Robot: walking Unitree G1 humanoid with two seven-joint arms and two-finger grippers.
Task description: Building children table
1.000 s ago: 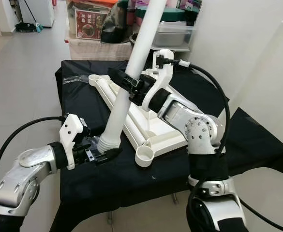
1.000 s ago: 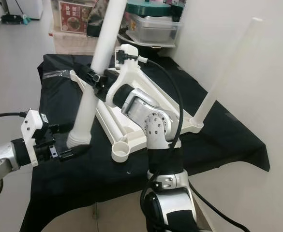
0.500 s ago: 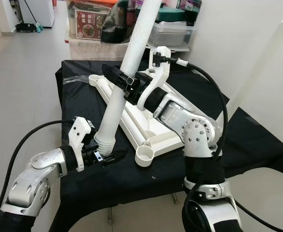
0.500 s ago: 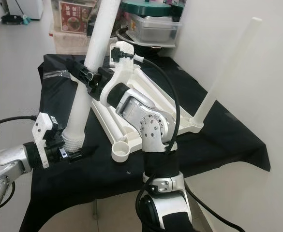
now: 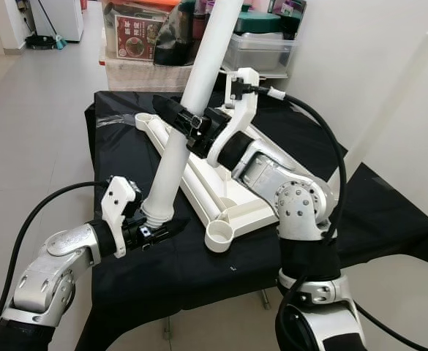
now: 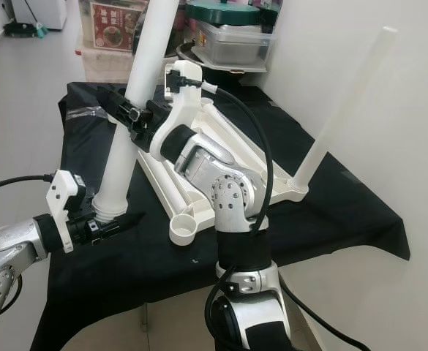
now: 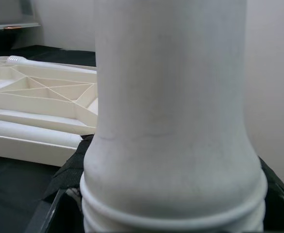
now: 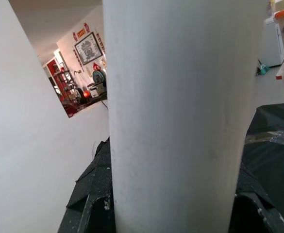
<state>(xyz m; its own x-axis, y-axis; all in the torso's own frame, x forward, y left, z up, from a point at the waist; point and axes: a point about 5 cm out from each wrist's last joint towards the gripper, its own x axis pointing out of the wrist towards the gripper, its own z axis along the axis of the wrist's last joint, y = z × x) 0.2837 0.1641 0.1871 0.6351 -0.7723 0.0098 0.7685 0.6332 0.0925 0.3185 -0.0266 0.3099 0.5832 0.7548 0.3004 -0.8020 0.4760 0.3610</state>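
Left eye view: a stiff, light, smooth table leg (image 5: 171, 157) is pinched mid-shaft by the right gripper (image 5: 186, 126) and at its ribbed base by the left gripper (image 5: 153, 230), near the tabletop's (image 5: 389, 219) front-left corner.

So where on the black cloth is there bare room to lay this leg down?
Bare cloth runs along the near edge, in front of the tabletop, and at the right corner. The middle is crowded by the tabletop, the leg and both grippers.

A pale tiled floor (image 5: 31, 110) is seen left of the black-draped surface (image 5: 389, 212). A white wall (image 5: 360, 66) is seen on the right, and stacked boxes (image 5: 137, 44) and lidded tubs (image 5: 261, 47) behind.
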